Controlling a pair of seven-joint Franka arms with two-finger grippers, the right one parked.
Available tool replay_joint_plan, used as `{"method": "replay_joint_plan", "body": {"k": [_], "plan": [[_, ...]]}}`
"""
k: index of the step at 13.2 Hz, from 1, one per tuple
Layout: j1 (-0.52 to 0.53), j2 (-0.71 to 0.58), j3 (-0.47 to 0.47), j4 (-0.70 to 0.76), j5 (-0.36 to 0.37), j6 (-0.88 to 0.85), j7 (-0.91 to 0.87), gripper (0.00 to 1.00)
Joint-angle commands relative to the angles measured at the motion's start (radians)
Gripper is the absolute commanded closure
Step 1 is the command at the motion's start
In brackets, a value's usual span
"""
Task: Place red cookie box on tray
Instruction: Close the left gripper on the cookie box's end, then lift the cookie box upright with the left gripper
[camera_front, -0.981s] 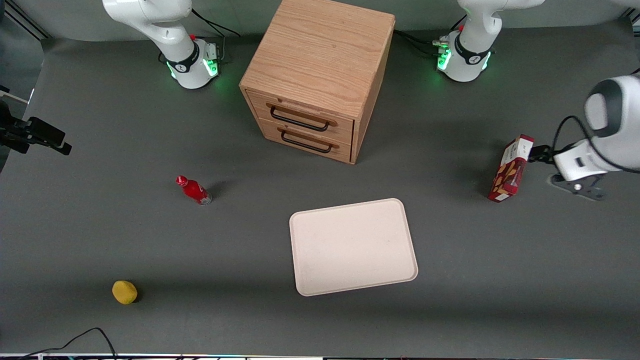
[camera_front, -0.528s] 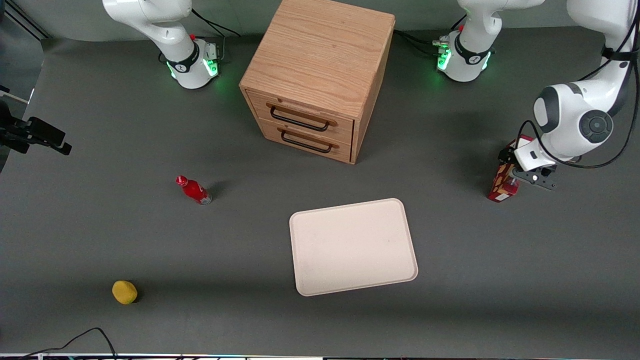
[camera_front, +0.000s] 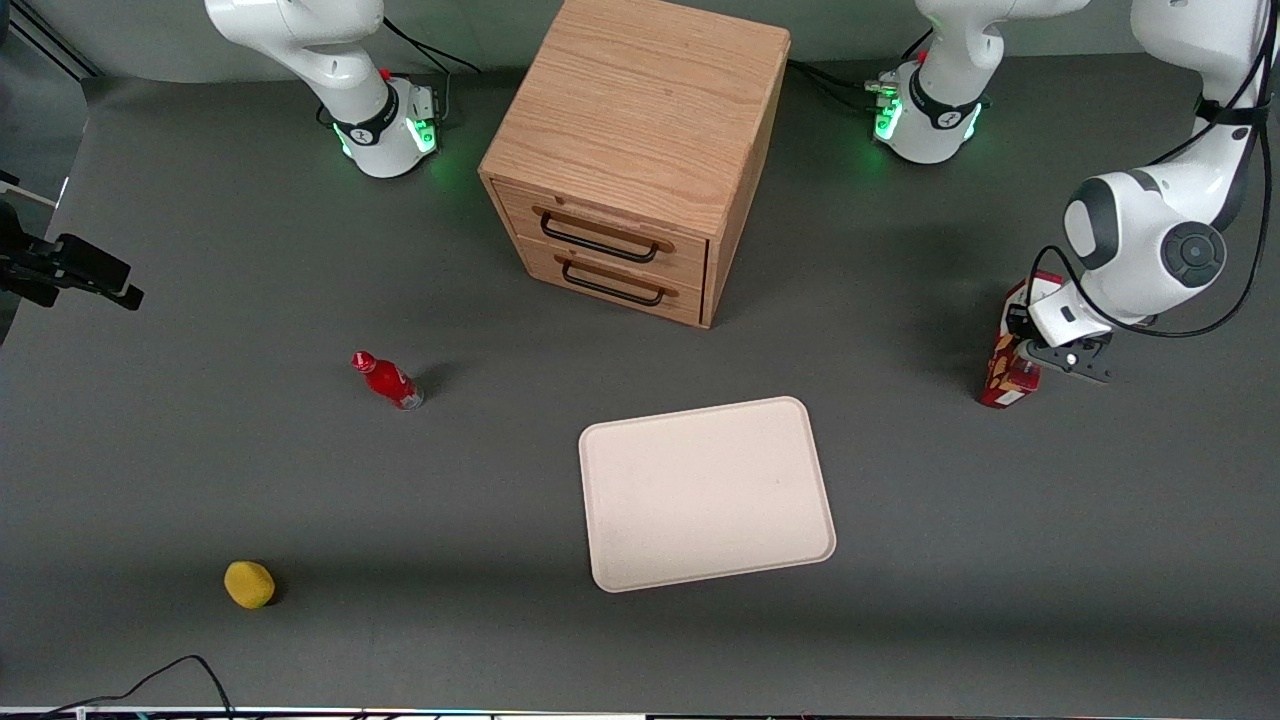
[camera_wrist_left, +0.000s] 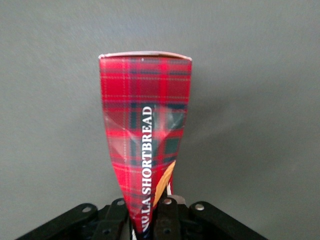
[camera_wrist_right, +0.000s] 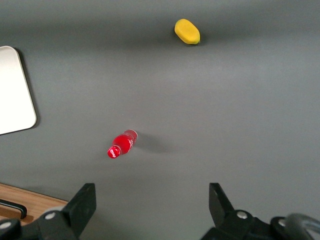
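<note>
The box (camera_front: 1003, 372) stands upright on the table (camera_front: 300, 480) at the working arm's end, well apart from the tray (camera_front: 706, 492), which lies nearer the front camera. We read the gripper (camera_front: 1024, 350) as closed on the box's upper part. In the wrist view the box (camera_wrist_left: 145, 140) runs down between the gripper's dark fingers (camera_wrist_left: 167, 217), and its card looks pinched narrow there. To do this step well, we would lift straight up, keep the squeeze gentle, and carry the box level toward the tray's middle. The arm hides much of the box in the front view, so the exact contact is hard to make out.
</note>
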Motion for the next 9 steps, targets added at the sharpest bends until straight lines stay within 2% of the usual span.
{"method": "replay_joint_plan", "body": {"k": [1,3,5,7,9], "plan": [[-0.018,-0.062,-0.010,0.180,-0.053,-0.269,-0.043,1.00],[-0.020,-0.055,-0.085,0.431,-0.042,-0.555,-0.222,1.00],[-0.020,-0.045,-0.144,0.639,-0.021,-0.755,-0.368,1.00],[-0.021,-0.027,-0.219,0.791,-0.018,-0.872,-0.550,1.00],[-0.021,0.042,-0.344,0.891,-0.018,-0.887,-0.791,1.00]]}}
